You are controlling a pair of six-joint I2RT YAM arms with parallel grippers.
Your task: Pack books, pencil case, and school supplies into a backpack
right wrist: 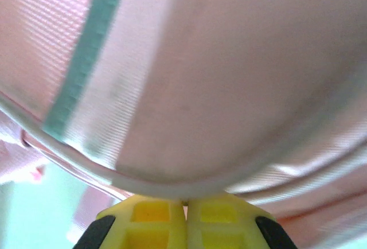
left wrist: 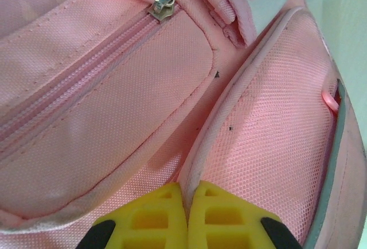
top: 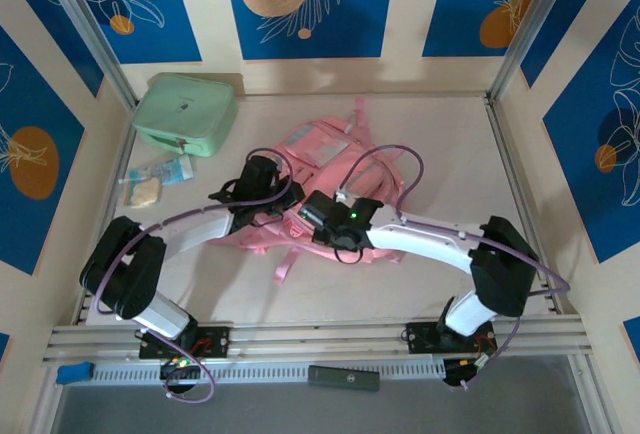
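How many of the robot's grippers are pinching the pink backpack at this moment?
2. The left gripper is shut on a piped pocket seam of the backpack; the right gripper is shut on another piped edge of it.

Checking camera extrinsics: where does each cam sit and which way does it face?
Top external: fixed above and behind the bases, looking down on the table; left arm and right arm reach onto the backpack.
Left wrist: on the left wrist, looking along the left gripper at a zip pocket; yellow fingers pinch a piped seam.
Right wrist: right gripper shut, close up on blurred pink fabric.
Shared: all see the backpack.
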